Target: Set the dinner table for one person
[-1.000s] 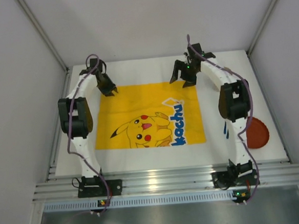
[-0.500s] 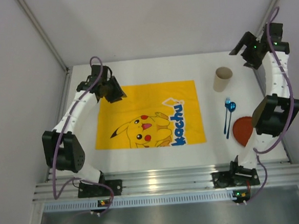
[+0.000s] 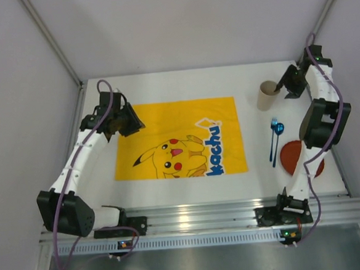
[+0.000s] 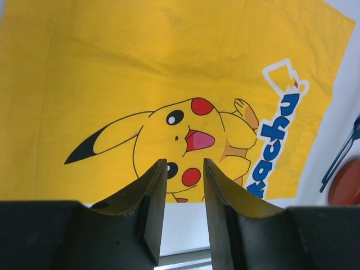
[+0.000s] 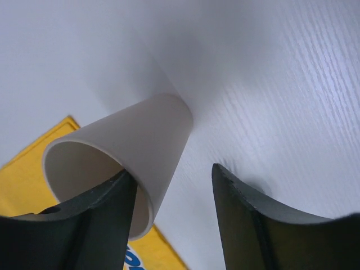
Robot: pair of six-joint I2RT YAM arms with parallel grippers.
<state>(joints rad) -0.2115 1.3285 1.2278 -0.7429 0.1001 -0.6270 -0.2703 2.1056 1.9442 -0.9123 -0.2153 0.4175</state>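
The dinner table (image 3: 176, 84) is a white top with a yellow Pikachu mat (image 3: 179, 139) on its middle. A beige paper cup (image 3: 268, 95) stands upright right of the mat. My right gripper (image 3: 286, 84) is beside it. In the right wrist view the right gripper (image 5: 171, 170) is open astride the wall of the cup (image 5: 140, 140). One finger (image 5: 95, 225) is at the cup's mouth and the other stands clear of the wall. My left gripper (image 3: 131, 121) hovers over the mat's far left corner. In the left wrist view the left gripper (image 4: 184, 161) is open and holds nothing.
Two blue utensils (image 3: 275, 138) lie side by side right of the mat. A red plate (image 3: 293, 157) sits to the right of them, partly behind the right arm. The enclosure's walls stand close on both sides, and an aluminium rail (image 3: 198, 220) runs along the near edge.
My right arm left the mat's far right corner, swung out to the back right corner and came down beside the cup, jaws narrowing. My left arm drew slightly left and nearer.
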